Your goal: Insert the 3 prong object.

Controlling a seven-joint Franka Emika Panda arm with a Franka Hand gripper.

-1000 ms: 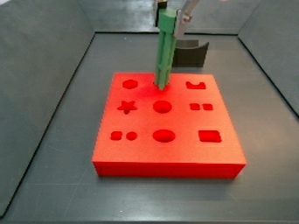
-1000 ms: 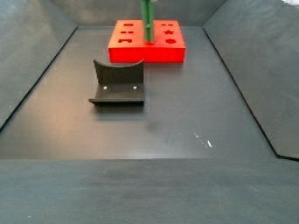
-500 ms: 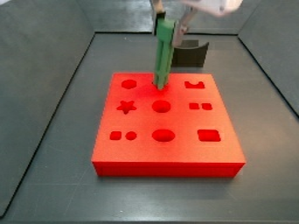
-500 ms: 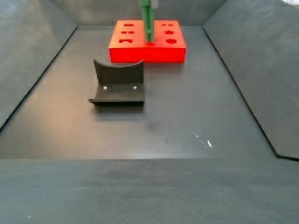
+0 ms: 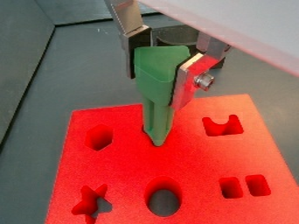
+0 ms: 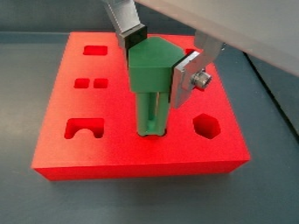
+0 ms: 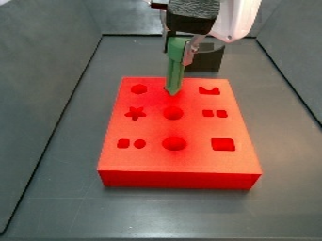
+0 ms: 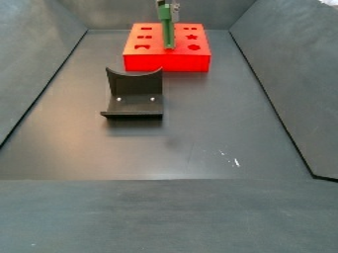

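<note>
Lower now, the gripper (image 7: 184, 44) clamps the 3 prong object (image 7: 174, 68) upright, prongs entering the red board (image 7: 189, 165) at 12 o'clock of its centre hole.

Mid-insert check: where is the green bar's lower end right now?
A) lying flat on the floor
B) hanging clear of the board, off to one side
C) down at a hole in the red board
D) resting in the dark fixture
C. The hand holds the green bar upright, its lower end in a hole of the red board.

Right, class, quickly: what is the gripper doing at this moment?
Gripper: shut on the 3 prong object, held upright, its lower end at the red board.
</note>
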